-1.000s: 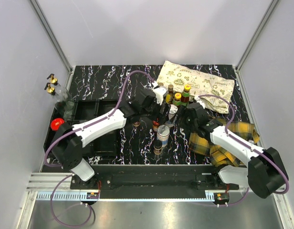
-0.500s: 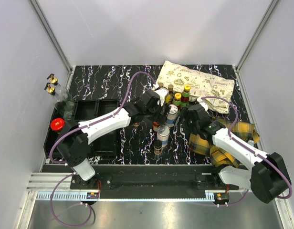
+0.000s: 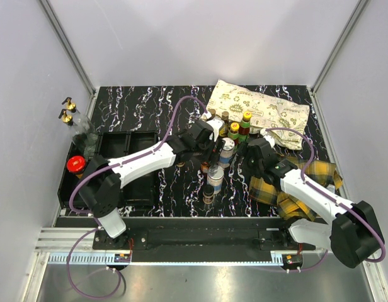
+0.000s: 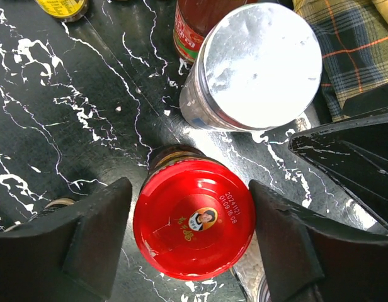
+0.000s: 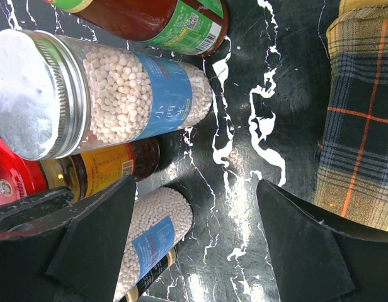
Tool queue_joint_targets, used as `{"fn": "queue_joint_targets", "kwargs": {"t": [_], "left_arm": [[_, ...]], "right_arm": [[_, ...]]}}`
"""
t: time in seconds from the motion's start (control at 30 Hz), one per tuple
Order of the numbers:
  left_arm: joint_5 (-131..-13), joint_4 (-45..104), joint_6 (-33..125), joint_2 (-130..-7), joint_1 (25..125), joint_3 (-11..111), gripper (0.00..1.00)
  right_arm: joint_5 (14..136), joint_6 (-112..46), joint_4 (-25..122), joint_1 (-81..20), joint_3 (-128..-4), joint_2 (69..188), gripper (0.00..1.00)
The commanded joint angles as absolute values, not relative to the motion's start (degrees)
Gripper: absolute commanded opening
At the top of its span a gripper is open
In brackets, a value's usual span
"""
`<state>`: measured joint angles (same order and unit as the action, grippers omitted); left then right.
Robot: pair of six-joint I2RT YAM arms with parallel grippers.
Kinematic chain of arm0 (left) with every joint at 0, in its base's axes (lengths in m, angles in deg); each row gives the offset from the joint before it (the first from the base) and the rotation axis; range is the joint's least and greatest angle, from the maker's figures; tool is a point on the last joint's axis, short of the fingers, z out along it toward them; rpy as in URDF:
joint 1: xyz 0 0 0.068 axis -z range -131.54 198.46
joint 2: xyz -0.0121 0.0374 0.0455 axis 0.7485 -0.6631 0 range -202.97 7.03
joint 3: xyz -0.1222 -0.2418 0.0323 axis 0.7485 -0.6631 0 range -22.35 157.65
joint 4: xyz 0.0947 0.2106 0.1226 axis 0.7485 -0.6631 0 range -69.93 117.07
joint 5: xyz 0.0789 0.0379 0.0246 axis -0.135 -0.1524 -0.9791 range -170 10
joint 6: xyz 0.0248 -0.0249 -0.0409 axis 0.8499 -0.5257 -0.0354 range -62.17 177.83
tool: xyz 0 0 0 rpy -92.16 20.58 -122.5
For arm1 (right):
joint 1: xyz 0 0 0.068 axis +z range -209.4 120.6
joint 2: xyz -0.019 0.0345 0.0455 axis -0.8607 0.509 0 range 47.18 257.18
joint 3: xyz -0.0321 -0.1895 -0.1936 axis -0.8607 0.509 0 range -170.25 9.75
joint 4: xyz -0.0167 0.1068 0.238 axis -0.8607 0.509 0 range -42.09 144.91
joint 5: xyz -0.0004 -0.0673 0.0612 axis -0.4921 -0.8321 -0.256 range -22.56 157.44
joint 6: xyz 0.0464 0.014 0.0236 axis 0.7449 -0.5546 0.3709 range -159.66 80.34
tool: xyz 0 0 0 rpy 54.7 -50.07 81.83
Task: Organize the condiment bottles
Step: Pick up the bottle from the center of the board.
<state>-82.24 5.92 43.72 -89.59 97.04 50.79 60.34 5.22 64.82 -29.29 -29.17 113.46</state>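
In the left wrist view a red-lidded jar (image 4: 194, 217) stands upright on the black marble table. My left gripper (image 4: 189, 189) is around it, with a finger against each side of the lid. Behind the jar stands a silver-lidded shaker (image 4: 260, 66). From above, the left gripper (image 3: 209, 160) is in the middle of the bottle cluster. My right gripper (image 5: 195, 184) is open over bare table, with a blue-labelled shaker (image 5: 153, 239) by its left finger and another shaker (image 5: 118, 94) beyond. Yellow- and green-capped sauce bottles (image 3: 235, 129) stand at the back of the cluster.
A black compartment tray (image 3: 128, 146) lies at the left with a red-lidded jar (image 3: 75, 163) at its left end and gold-capped clear bottles (image 3: 68, 114) beside it. A printed paper bag (image 3: 257, 110) lies behind the cluster, and a plaid cloth (image 3: 291, 204) lies under the right arm.
My left gripper has moved down into the cluster and its jaws have narrowed onto the red-lidded jar. The right gripper has shifted slightly and opened a little.
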Motion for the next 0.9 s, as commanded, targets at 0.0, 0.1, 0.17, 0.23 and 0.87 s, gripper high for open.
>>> {"fn": "queue_joint_targets", "kwargs": {"t": [0.0, 0.1, 0.17, 0.23, 0.87], "left_arm": [[-83.43, 5.63, 43.77, -90.00, 97.24, 52.97, 0.71], [-84.04, 4.92, 43.77, -89.92, 97.24, 53.15, 0.65], [-85.00, 4.57, 43.68, -89.83, 97.24, 53.50, 0.55], [-86.49, 3.52, 43.59, -90.00, 97.24, 53.93, 0.39], [-97.23, -0.88, 42.89, -85.53, 97.16, 58.86, 0.00]], "right_arm": [[57.94, 5.69, 64.88, -28.81, -29.45, 113.44, 0.87], [57.94, 5.51, 64.79, -28.81, -29.63, 113.79, 0.87], [57.86, 5.42, 64.79, -28.81, -29.72, 113.88, 0.88], [57.86, 5.42, 64.79, -28.81, -29.80, 113.97, 0.88], [57.68, 5.60, 65.05, -28.81, -29.37, 113.45, 0.88]]}}
